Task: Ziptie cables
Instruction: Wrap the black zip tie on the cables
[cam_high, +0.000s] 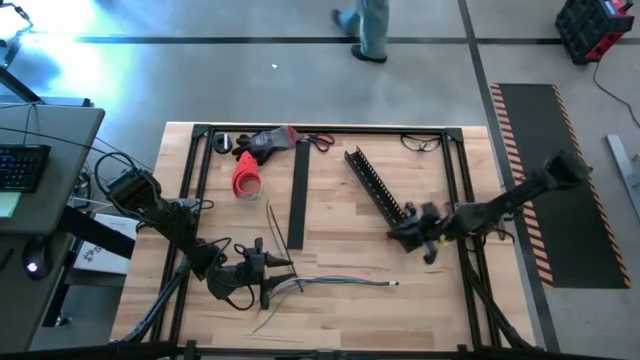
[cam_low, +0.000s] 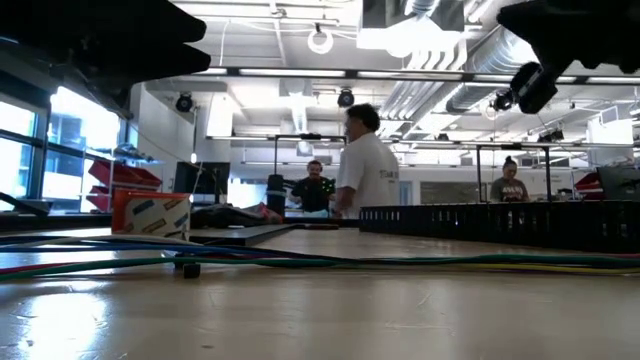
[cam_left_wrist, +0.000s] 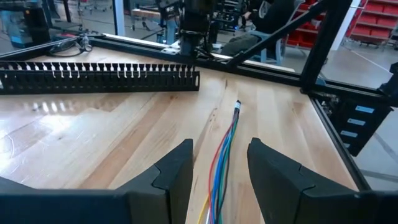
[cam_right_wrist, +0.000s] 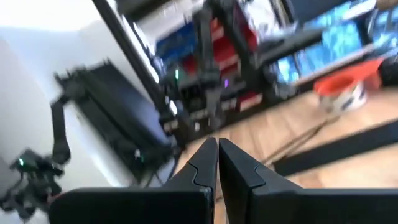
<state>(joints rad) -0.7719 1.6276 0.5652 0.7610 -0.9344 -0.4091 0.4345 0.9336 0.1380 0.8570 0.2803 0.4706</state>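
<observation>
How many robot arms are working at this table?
2. The left arm reaches in from the table's left edge, over the cables. The right arm reaches in from the right, beside the black slotted channel.

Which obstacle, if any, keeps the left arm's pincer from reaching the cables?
Probably none: the left pincer stands open with the cables running between its fingers on bare table.

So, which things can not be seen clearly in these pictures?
- Cables: near ends hidden behind the open left gripper, left wrist view.
- Any ziptie: too small to tell, high view.
- Right gripper, shut: background blurred, right wrist view.
- Arms: dark and cut off by the top edge, low view.
</observation>
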